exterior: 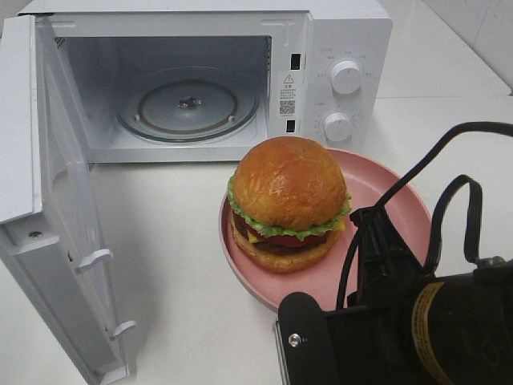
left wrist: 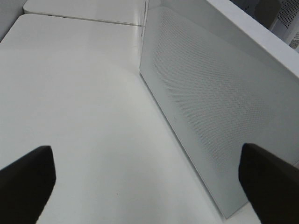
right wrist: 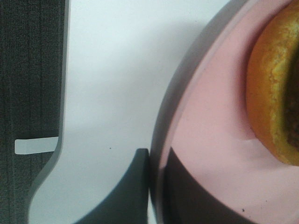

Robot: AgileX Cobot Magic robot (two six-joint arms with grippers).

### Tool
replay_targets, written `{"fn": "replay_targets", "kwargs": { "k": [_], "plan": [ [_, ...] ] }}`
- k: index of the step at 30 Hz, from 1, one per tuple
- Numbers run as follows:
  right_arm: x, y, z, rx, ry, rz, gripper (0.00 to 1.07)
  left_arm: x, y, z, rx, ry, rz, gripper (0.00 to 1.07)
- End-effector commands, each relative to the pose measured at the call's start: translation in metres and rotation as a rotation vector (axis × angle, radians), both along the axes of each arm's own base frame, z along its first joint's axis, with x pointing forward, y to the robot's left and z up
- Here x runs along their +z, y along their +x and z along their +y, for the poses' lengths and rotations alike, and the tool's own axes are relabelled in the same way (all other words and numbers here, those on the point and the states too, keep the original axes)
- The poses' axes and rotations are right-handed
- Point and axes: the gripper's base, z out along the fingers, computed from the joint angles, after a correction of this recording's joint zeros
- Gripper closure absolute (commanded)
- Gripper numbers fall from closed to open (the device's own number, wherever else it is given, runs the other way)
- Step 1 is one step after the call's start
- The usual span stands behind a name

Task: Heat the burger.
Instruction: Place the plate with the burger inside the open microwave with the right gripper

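The burger (exterior: pixel 289 200), with a glossy golden-brown bun, green lettuce frill and red and dark layers, sits on a round pink plate (exterior: pixel 385 188) in front of the open microwave (exterior: pixel 192 80). My right gripper (right wrist: pixel 157 186) grips the plate's near rim (right wrist: pixel 161 140), one finger (right wrist: pixel 133 186) outside it and the other (right wrist: pixel 201 196) on the plate's inner face. The burger's bun edge (right wrist: pixel 271 88) shows close by. The right arm (exterior: pixel 401 313) comes in from the lower right. My left gripper (left wrist: pixel 149 184) is open and empty over bare table, beside the microwave door's outer face (left wrist: pixel 219 107).
The microwave door (exterior: pixel 56 208) stands swung open at the left. The glass turntable (exterior: pixel 188 104) lies inside the cavity. Two knobs (exterior: pixel 345 77) are on its right panel. White table (exterior: pixel 160 241) lies between door and plate. The table's edge (right wrist: pixel 58 116) shows in the right wrist view.
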Motion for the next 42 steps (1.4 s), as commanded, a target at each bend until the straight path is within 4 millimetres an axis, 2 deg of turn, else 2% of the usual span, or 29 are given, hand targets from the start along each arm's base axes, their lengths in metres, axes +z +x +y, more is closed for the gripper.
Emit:
{"fn": "replay_targets", "kwargs": {
  "k": [1, 12, 17, 23, 27, 31, 42],
  "plan": [
    [0.005, 0.004, 0.003, 0.097, -0.004, -0.071, 1.07, 0.000, -0.003, 0.000, -0.006, -0.001, -0.020, 0.07],
    [0.006, 0.008, 0.008, 0.207, 0.012, -0.081, 1.07, 0.000, -0.003, 0.000, -0.006, -0.001, -0.020, 0.07],
    [0.004, 0.023, -0.001, 0.185, -0.001, -0.054, 1.07, 0.000, -0.003, 0.000, -0.006, -0.001, -0.020, 0.07],
    [0.002, 0.036, -0.009, 0.261, -0.026, -0.016, 1.07, 0.000, -0.003, 0.000, -0.006, -0.001, -0.020, 0.07],
    [0.006, 0.042, -0.009, 0.256, 0.003, 0.013, 1.07, 0.000, -0.003, 0.000, -0.006, -0.001, -0.020, 0.07],
    [0.016, 0.059, -0.011, 0.284, 0.037, 0.024, 1.07, 0.000, -0.003, 0.000, -0.006, -0.001, -0.020, 0.07],
    [0.018, 0.076, -0.025, 0.351, 0.049, 0.048, 1.07, 0.000, -0.003, 0.000, -0.006, -0.001, -0.020, 0.07]
  ]
}}
